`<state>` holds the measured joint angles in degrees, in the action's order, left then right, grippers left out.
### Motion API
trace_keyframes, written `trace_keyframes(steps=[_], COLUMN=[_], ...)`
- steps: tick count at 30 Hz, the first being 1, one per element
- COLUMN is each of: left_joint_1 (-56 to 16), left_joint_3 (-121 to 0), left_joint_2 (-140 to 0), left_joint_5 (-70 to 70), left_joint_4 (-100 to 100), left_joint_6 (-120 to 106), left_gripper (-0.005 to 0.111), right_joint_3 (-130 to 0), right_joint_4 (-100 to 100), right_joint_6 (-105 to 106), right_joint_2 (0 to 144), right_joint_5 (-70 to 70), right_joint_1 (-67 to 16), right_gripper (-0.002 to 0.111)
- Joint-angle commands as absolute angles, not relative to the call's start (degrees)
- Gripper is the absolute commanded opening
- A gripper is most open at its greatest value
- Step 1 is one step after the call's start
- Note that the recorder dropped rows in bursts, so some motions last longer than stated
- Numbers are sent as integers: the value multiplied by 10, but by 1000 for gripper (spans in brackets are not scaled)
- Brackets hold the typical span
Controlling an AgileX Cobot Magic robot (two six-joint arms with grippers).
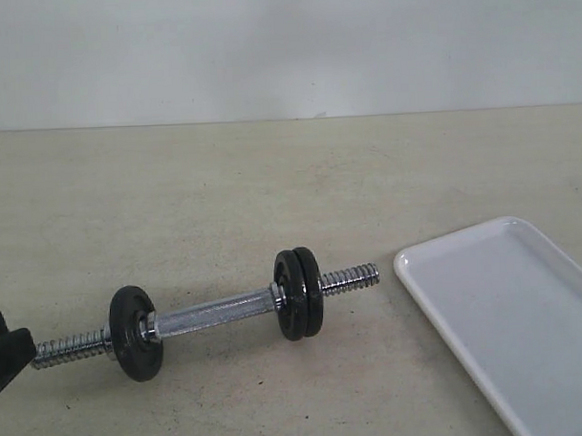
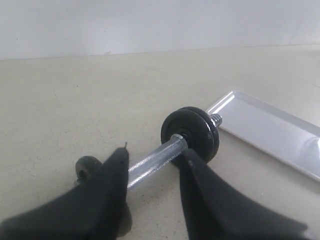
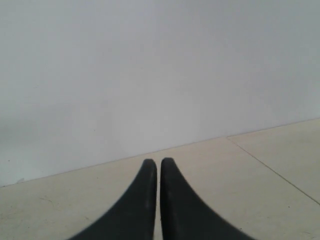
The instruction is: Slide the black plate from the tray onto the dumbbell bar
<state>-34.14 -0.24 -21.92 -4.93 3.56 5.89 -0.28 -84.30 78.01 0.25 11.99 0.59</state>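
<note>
The dumbbell bar lies on the table, chrome with threaded ends. Two black plates sit side by side near its right end, and one black plate sits near its left end. The white tray at the right shows nothing in it. My left gripper is in the air, well above the table. In the left wrist view the left gripper is open, with the bar running beyond its fingers toward the paired plates. My right gripper is shut on nothing, above bare table.
The round black piece beside the left gripper's finger in the left wrist view is the single plate near the bar's left end. The tray's corner lies just past the bar's right end. A pale wall backs the beige table.
</note>
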Motion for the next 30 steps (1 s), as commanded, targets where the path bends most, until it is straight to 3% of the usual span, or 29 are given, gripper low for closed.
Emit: trace_keyframes(steps=[1, 15, 30], left_joint_1=[-308, -91, -86], left_joint_3=[0, 0, 0], left_joint_2=[-168, 0, 0], left_joint_5=[-60, -60, -60], left_joint_4=[39, 39, 39], left_joint_6=[59, 59, 59], left_gripper=[33, 33, 33], right_joint_3=[0, 0, 0], right_joint_4=[-843, -843, -843], right_joint_6=[784, 784, 784], right_joint_2=[0, 0, 0], right_joint_5=[112, 48, 51], right_joint_1=[8, 8, 8], right_gripper=[0, 0, 0])
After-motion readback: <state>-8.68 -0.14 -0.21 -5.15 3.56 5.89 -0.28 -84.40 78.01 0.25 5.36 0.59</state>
